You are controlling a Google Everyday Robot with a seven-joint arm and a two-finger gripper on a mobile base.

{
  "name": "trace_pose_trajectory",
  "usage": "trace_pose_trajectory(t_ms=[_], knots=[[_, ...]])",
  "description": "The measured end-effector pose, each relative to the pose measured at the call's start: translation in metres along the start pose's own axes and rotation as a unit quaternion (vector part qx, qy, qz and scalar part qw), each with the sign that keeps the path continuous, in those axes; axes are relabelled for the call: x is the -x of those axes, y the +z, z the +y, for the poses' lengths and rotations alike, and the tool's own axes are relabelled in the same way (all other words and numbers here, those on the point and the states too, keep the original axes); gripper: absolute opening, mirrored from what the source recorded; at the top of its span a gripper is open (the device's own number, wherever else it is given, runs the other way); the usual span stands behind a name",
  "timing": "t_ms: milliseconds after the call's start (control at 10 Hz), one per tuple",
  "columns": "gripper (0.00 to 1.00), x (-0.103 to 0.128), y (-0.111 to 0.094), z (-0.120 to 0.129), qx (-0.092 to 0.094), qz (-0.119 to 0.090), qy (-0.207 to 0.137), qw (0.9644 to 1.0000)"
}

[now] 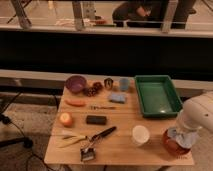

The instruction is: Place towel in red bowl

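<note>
The red bowl (pixel 173 144) stands at the table's front right corner. A grey-blue towel (pixel 182 137) lies bunched over the bowl's right part, partly inside its rim. My gripper (pixel 183 130) is at the end of the white arm (pixel 199 115), which comes in from the right. The gripper sits directly over the towel and the bowl, mostly hidden by the arm. I cannot tell whether the towel is held or resting loose.
On the wooden table (pixel 120 150): a green tray (pixel 156 95) back right, a white cup (pixel 140 135), a light-blue cloth (pixel 118 98), a blue cup (pixel 124 83), a purple bowl (pixel 76 83), a carrot (pixel 76 103), a black block (pixel 96 120), a black brush (pixel 97 139).
</note>
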Motion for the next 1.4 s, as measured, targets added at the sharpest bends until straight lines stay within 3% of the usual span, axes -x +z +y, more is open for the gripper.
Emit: trace_pose_trajectory(t_ms=[300, 700, 1300, 1400], knots=[[0.05, 0.005, 0.001, 0.01, 0.001, -0.007, 0.01, 0.9999], [0.05, 0.021, 0.021, 0.005, 0.007, -0.017, 0.002, 0.9998], [0.05, 0.001, 0.025, 0.003, 0.008, -0.006, 0.025, 0.9996], [0.09, 0.0, 0.025, 0.005, 0.011, -0.003, 0.023, 0.9997]])
